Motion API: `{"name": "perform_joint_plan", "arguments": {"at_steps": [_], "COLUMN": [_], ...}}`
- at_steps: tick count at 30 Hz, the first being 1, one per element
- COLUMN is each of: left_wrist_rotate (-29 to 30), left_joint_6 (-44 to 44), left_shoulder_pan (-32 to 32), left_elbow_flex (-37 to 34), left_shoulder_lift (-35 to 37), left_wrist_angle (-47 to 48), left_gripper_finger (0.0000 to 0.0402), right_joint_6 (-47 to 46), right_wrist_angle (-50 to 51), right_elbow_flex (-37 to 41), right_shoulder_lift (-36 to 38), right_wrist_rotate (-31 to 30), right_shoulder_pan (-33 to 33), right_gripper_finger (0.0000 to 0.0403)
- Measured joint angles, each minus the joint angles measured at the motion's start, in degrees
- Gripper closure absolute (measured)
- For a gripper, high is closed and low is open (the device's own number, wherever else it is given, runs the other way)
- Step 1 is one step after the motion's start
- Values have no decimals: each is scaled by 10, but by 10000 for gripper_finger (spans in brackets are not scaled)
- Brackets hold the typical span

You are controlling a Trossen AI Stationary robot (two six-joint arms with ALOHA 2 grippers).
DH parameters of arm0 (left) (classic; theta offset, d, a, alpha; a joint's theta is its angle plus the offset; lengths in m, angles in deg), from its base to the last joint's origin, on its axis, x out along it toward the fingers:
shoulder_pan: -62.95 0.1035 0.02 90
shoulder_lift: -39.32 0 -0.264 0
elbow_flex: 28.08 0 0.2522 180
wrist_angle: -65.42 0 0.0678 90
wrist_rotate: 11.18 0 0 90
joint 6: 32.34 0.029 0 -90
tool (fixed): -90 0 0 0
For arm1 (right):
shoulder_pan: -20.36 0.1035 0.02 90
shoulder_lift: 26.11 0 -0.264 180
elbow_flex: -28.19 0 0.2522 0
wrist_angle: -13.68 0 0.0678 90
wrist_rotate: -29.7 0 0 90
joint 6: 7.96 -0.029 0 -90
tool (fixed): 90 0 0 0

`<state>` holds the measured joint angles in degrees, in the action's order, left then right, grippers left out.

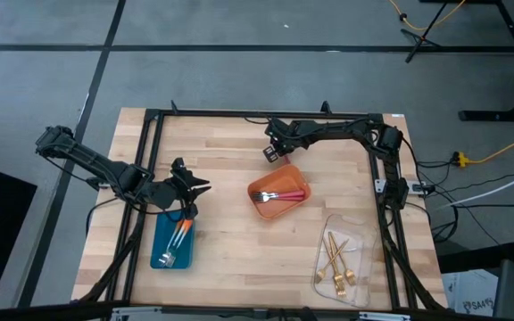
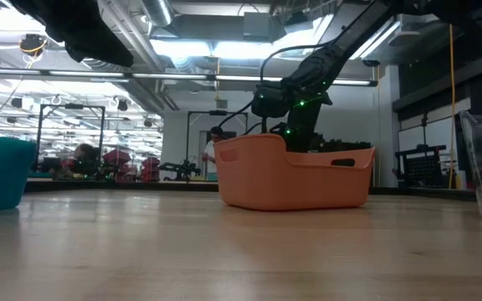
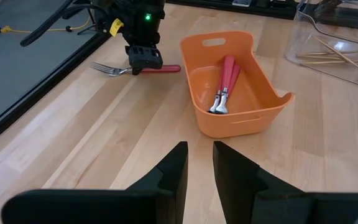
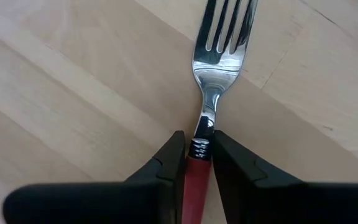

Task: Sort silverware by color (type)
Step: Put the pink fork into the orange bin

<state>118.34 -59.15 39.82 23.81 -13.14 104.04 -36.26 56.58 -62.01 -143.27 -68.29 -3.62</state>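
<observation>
A: Any writing or labels to read?

B: None legible. A small yellow tag sits on the right arm's wrist, but nothing on it can be made out.

A: Where are the forks, taking the orange tray (image 1: 277,193) as the mark?

B: Two red-handled forks (image 3: 224,86) lie inside it. One more red-handled fork (image 4: 215,68) lies flat on the wood just beyond the tray's far side. The right gripper (image 3: 144,60) is down on it, fingers still slightly open on either side of the handle where red meets steel, tines pointing away from the tray.

A: And the others?

B: Orange-handled forks (image 1: 178,236) lie in the blue tray (image 1: 161,251), well to the orange tray's left. Gold forks (image 1: 336,265) lie in the clear tray (image 1: 350,230), near its right front.

A: The left gripper?

B: The left gripper (image 1: 186,193) hangs over the blue tray's far end, fingers slightly apart with nothing between them.

A: Room to move?

B: Bare butcher-block table (image 1: 230,259) lies between the trays. A black frame edges the table. Behind it is a workshop with ceiling lights.
</observation>
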Motion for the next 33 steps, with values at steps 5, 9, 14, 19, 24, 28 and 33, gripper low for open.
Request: {"name": "perform_joint_plan", "arguments": {"at_steps": [5, 9, 14, 19, 24, 28, 33], "left_wrist_rotate": [0, 0, 0, 0, 0, 0, 0], "left_joint_6": [0, 0, 0, 0, 0, 0, 0], "left_shoulder_pan": [0, 0, 0, 0, 0, 0, 0], "left_elbow_flex": [0, 0, 0, 0, 0, 0, 0], "left_shoulder_lift": [0, 0, 0, 0, 0, 0, 0], "left_wrist_angle": [0, 0, 0, 0, 0, 0, 0], "left_gripper_finger": [332, 332, 332, 332, 332, 332, 332], "right_joint_6": [0, 0, 1, 5, 18, 28, 52], "right_wrist_angle": [0, 0, -16, -26, -44, -52, -54], "right_elbow_flex": [0, 1, 2, 2, 2, -13, -55], "right_shoulder_lift": [0, 0, 0, 0, -1, -4, -4], "right_wrist_rotate": [-5, -8, -8, -5, -2, 16, 28], "right_shoulder_pan": [0, 0, 0, 0, 0, 0, 0], "right_gripper_finger": [361, 389, 394, 396, 396, 398, 398]}}
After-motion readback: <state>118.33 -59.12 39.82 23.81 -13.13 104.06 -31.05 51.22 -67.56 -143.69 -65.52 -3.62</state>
